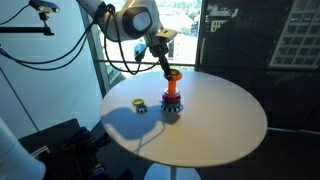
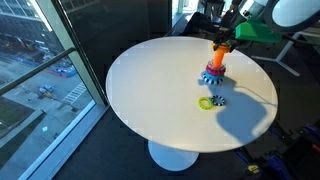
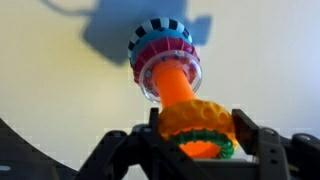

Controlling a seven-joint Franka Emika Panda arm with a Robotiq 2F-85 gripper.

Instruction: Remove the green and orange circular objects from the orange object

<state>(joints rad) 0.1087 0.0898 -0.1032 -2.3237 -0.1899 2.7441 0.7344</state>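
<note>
As jaws grip the orange ring (image 3: 197,118), the green ring (image 3: 210,152) barely shows.

Peg (image 3: 170,85) upright on table (image 1: 225,120), two rings (image 3: 195,118) at its top, seemingly within gripper (image 3: 198,138), loose ring (image 1: 140,105) beside.

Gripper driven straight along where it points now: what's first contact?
Orange ring and green ring sit inside the gripper, on the orange peg. Straight on down the peg, it would likely first meet the clear beaded ring topping the lower stack, though depth is unclear.
</note>
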